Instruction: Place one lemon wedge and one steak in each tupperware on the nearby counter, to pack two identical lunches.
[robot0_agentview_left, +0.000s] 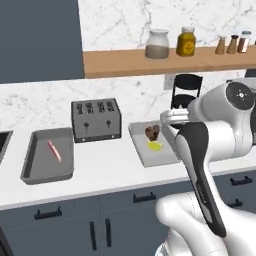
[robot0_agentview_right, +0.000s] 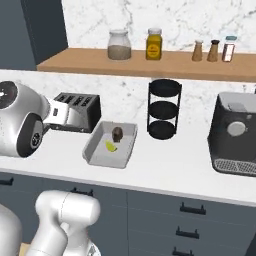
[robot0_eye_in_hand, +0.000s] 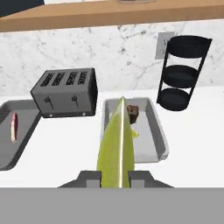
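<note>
Claw pinched on lemon wedge; tupperware ahead has steak+wedge, done; left tupperware w/ steak needs this wedge.

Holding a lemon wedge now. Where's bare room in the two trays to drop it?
The left tray holds one steak; either side of it is bare. In the right tray, a steak and wedge crowd the middle; its near end is free.
</note>
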